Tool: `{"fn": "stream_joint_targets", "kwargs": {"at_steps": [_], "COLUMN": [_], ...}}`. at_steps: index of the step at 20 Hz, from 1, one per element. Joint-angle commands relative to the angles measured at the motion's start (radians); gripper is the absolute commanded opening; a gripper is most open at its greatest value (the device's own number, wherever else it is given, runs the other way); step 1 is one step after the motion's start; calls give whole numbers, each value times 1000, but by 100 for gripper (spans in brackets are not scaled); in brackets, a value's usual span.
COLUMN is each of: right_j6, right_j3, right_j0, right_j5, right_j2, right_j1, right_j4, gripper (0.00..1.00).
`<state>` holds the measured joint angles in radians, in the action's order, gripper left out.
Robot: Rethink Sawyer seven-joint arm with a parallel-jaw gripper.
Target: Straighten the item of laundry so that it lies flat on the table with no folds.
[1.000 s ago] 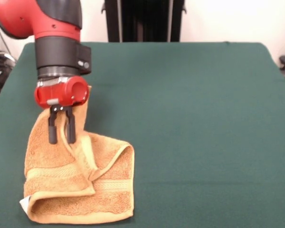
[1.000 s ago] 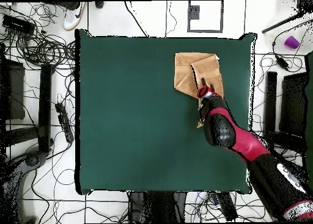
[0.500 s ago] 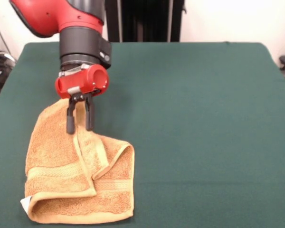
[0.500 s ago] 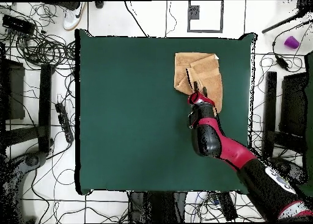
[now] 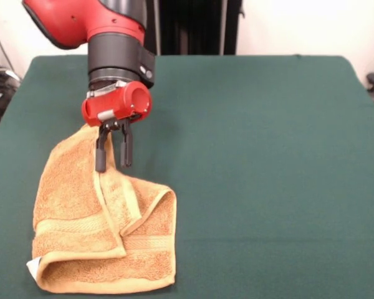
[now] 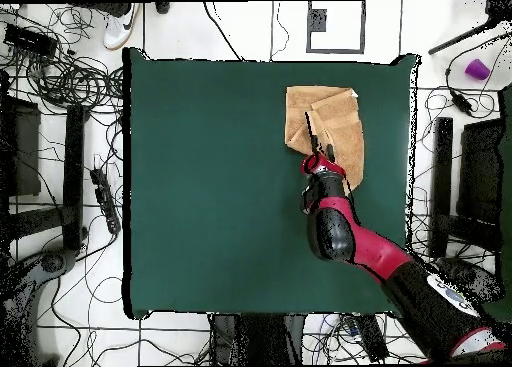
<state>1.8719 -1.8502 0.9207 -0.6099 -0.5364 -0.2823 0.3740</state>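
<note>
At the dark green felt surface (image 5: 255, 156) edge lies a folded golden-orange terry towel (image 5: 100, 237). The black two-fingered pincer (image 5: 113, 159) hangs spread over its upper fold, gripping nothing.

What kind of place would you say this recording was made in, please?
Probably a robotics lab: a red arm's gripper over a green felt table with one towel, and cables strewn across the tiled floor.

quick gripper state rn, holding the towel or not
Gripper: open, holding nothing; it sits right at the folded towel's far edge, with a clear gap showing between its two prongs.
</note>
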Motion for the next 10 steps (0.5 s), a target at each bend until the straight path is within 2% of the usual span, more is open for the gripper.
{"fn": "stream_joint_targets", "kwargs": {"at_steps": [1,6,10], "right_j6": [165,58,83], "right_j3": [58,238,313], "right_j0": [-24,-17,-69], "right_j5": [146,357,397], "right_j2": [15,28,35], "right_j1": [56,64,62], "right_j4": [-16,-54,-116], "gripper": [100,100,100]}}
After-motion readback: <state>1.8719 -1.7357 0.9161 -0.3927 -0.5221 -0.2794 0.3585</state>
